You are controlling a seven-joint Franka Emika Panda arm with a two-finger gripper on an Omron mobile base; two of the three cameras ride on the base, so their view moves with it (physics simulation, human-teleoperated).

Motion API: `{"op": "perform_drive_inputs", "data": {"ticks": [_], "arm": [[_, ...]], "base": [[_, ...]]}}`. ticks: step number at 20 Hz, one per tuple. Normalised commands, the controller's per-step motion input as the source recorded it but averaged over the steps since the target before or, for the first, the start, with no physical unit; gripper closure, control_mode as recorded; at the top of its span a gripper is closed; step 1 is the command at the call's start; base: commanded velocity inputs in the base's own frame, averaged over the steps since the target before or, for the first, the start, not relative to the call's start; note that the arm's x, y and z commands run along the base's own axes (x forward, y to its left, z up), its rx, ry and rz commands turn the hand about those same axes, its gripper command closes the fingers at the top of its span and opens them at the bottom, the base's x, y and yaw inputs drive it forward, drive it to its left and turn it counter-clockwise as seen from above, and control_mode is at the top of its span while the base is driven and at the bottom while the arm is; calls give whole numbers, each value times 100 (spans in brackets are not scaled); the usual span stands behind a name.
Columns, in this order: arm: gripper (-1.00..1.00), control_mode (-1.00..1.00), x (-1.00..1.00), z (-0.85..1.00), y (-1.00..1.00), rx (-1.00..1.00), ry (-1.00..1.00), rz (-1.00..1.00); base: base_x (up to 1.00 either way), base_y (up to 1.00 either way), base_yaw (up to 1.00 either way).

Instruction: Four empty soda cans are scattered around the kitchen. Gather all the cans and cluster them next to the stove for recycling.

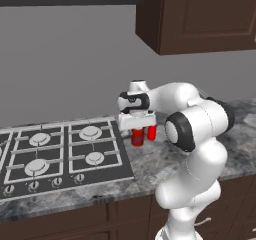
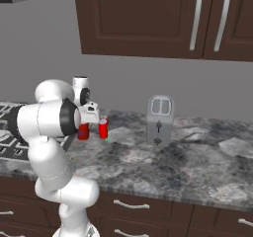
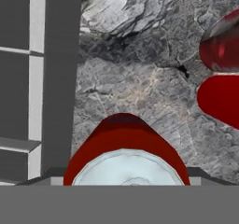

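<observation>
A red soda can (image 1: 137, 137) stands upright on the grey marbled desk (image 2: 163, 164), just beside the stove's (image 1: 60, 156) right edge. The hand (image 1: 137, 120) is directly over it, fingers down either side; I cannot tell whether they actually pinch it. A second can (image 1: 151, 132) stands just past the first, farther from the stove, and the hand view shows red shapes of other cans (image 3: 221, 78) nearby. Along the desk, well away from the stove, stands a silver toaster (image 2: 160, 119). Dark brown cabinets (image 2: 163, 19) hang on the grey wall above.
</observation>
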Motion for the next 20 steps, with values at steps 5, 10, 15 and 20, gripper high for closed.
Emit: {"op": "perform_drive_inputs", "data": {"ticks": [5,10,15,20], "arm": [[100,-100,19,-43,3,0,0,0],[100,-100,8,-29,1,0,1,0],[100,-100,0,-20,0,0,0,0],[-100,-100,0,-4,0,0,0,0]], "base": [[0,0,0],[0,0,0],[0,0,0],[0,0,0]]}}
